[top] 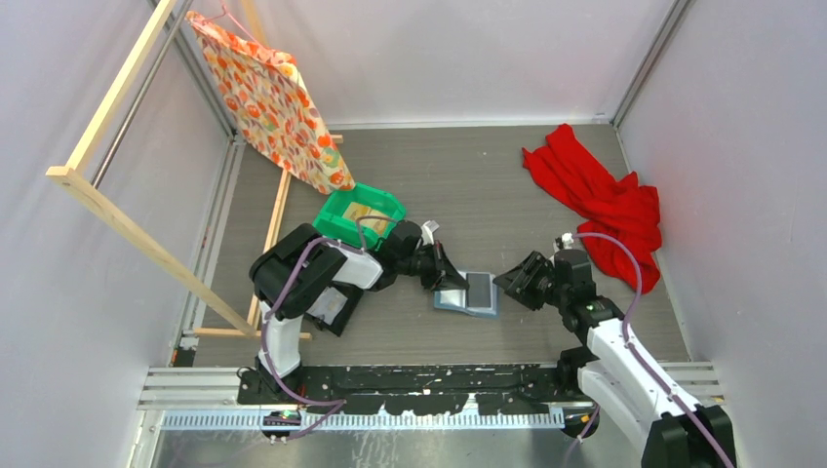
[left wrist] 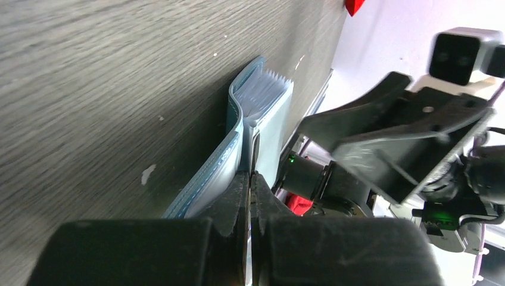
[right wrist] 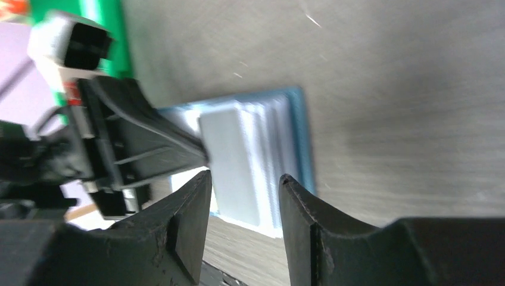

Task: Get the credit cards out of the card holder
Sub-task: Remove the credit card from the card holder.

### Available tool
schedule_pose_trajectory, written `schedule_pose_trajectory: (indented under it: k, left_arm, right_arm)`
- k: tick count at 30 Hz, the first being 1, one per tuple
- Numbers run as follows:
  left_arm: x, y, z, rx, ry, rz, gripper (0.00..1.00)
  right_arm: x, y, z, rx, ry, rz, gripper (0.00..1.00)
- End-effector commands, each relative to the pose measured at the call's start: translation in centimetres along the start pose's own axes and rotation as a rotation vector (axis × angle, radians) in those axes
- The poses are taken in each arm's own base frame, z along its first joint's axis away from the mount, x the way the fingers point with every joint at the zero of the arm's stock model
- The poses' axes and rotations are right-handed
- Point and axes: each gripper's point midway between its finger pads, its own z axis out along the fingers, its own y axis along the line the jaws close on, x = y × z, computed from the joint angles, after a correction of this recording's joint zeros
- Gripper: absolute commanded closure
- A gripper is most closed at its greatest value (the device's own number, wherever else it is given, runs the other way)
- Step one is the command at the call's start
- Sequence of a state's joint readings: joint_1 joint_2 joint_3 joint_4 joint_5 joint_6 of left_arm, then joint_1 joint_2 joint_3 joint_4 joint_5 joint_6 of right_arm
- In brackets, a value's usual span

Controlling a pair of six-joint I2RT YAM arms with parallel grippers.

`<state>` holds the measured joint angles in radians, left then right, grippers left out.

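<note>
**A robot test cell in a lab**

White panel walls [top: 468,58] on metal posts [top: 649,58] box in a grey wood-grain table [top: 468,166]. The left arm [top: 312,278] and the right arm [top: 624,351], both cabled, stand on a black rail [top: 419,375] at its near edge.

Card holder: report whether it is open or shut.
Open. The card holder lies unfolded, fanned sleeves exposed; the left gripper pinches one flap.

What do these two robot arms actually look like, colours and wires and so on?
The left arm and right arm match: white links, chunky black joints, a thin lilac cable looping along each. Each ends in two matte black wedge-shaped fingers and carries a small white-and-black camera box. A green light glows on the right one.
</note>
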<state>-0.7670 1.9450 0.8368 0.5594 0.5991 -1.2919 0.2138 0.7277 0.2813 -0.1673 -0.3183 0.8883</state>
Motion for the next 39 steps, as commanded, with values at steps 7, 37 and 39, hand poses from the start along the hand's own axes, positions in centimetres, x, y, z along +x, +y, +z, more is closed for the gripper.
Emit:
schedule_pose_trajectory:
  k: [7, 37, 39]
  left_arm:
    - [0.3, -2.4, -1.2, -0.002, 0.047, 0.127, 0.99]
    - [0.9, -2.4, -1.8, 0.048, 0.053, 0.115, 0.99]
    - [0.9, -2.3, -1.7, 0.047, 0.053, 0.114, 0.99]
  right_arm:
    - [3.9, -2.4, -0.2, 0.073, 0.190, 0.038, 0.34]
    - [2.5, 1.7, 1.6, -0.176, 0.136, 0.087, 0.66]
    - [2.4, 1.3, 2.0, -0.158, 0.139, 0.084, 0.66]
